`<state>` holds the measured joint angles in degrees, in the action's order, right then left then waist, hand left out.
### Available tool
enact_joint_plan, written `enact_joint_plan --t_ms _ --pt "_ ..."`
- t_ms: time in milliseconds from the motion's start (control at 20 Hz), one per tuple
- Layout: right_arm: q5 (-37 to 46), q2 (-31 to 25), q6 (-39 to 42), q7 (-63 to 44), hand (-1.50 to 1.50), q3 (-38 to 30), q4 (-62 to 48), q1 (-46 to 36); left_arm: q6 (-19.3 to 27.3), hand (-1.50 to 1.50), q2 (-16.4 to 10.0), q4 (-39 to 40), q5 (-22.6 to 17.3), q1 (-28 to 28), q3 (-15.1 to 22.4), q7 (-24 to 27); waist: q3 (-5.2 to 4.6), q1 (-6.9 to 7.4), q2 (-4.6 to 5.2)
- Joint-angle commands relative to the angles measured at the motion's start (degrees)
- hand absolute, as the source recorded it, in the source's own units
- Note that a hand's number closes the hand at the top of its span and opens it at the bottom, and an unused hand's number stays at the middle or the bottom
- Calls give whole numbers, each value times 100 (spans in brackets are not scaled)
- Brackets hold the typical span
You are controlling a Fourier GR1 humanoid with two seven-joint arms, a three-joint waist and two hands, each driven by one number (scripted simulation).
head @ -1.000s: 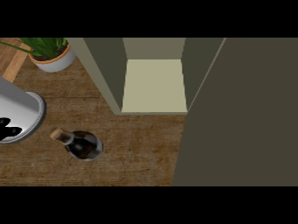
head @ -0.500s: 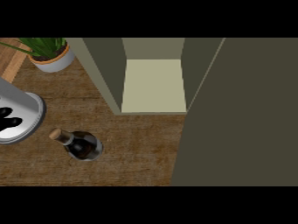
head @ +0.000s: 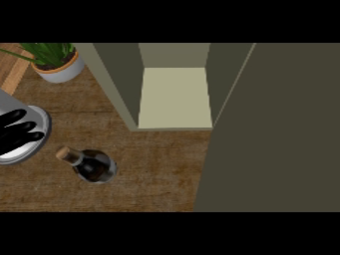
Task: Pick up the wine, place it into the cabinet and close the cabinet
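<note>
The wine bottle [head: 93, 167] is dark with a cork stopper and stands upright on the wooden counter [head: 158, 174], seen from above. My left hand [head: 3, 133] shows at the left edge in front of a grey metal container, with fingers spread and open, a short way left of the bottle and apart from it. The cabinet [head: 174, 97] stands open behind the bottle, showing a pale shelf with nothing on it. Its open door [head: 283, 129] fills the right side of the view. My right hand does not show.
A potted plant [head: 58, 64] in a white pot sits at the back left, next to the cabinet's left wall [head: 117, 84]. A lighter wooden board [head: 2, 64] lies at the far left corner.
My left hand has moved a little right and farther into view, closer to the bottle. The bottle and cabinet have not moved.
</note>
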<state>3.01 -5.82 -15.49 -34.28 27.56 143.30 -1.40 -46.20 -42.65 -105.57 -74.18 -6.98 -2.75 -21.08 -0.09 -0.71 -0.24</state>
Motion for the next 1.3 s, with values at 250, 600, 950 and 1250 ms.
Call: enact_joint_plan --t_ms 250,600,950,1250 --pt "631 -405 -244 -668 -150 115 1166 21 -619 -150 733 710 956 15 67 37 -1 -27 -1" --pt "1070 -397 -621 -869 -150 614 1025 -228 -1044 -150 1531 1537 2112 -286 -99 377 -8 -60 -4" --pt "870 -586 -706 -936 -150 474 1012 -489 -1426 -150 2006 2150 3217 -555 -347 814 -4 -28 4" --pt "1066 -773 -918 -513 -150 905 1029 -44 -1847 -150 2205 2809 4210 -548 -708 1358 -3 -74 0"
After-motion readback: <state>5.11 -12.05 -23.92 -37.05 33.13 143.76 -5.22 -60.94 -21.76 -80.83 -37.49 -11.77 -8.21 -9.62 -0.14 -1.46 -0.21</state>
